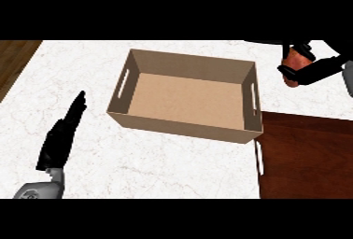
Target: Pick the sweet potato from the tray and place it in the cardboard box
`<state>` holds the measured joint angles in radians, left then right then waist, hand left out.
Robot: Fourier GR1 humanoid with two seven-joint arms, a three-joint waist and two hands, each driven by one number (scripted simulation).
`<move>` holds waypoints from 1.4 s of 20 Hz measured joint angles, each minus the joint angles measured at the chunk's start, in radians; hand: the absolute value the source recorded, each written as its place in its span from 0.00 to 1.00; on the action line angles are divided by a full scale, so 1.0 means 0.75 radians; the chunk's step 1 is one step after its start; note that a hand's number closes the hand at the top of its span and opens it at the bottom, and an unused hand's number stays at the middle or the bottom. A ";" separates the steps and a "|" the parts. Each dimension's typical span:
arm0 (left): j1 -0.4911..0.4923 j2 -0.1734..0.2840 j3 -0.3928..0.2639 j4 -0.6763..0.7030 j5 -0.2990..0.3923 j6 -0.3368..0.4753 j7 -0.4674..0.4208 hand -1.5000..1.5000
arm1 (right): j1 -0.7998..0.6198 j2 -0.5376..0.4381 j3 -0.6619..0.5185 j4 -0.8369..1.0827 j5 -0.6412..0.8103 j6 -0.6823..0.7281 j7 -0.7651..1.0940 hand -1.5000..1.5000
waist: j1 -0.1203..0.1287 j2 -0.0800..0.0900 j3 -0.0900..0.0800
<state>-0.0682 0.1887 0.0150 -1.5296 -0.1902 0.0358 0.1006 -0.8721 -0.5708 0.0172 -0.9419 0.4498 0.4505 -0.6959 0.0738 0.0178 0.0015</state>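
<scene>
Right black hand [308, 69] was at the upper right, just past the right wall of the open tan cardboard box [185, 122], fingers and thumb curled round the orange-brown sweet potato [295, 65]. Only part of the potato showed between the fingers; it looked to run roughly up-down in the head view, but the hand hid most of it, so I couldn't call the long axis for sure. Hand and potato appeared raised clear of the surface, though height was hard to judge from straight above. Box sat mid-counter on the white marbled countertop [138, 163], slightly skewed, floor bare, slot handles in its left and right walls. Dark brown wooden tray [307, 154] lay to the lower right of the box, nearly touching its right corner, with a thin white handle on its left edge; no potato on it. Key relation: the box opening lay to the left of and a little below the loaded hand, with only the right wall between them. My read: pick done, carry under way, next move a short leftward shift over that wall, then release. Left black hand [63, 135] rested flat at the box's lower left, fingers straight, holding nothing, well away from the potato.
</scene>
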 measured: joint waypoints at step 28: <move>0.067 -0.022 0.041 -0.009 -0.022 0.014 -0.028 0.50 | -0.477 0.658 0.232 0.396 0.166 -0.101 0.336 1.00 | -0.072 -0.017 -0.003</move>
<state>-0.0177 0.1721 0.0461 -1.5362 -0.2063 0.0466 0.0798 -1.2297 -0.0774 0.1912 -0.6452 0.5744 0.3749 -0.4441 0.0197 0.0047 -0.0007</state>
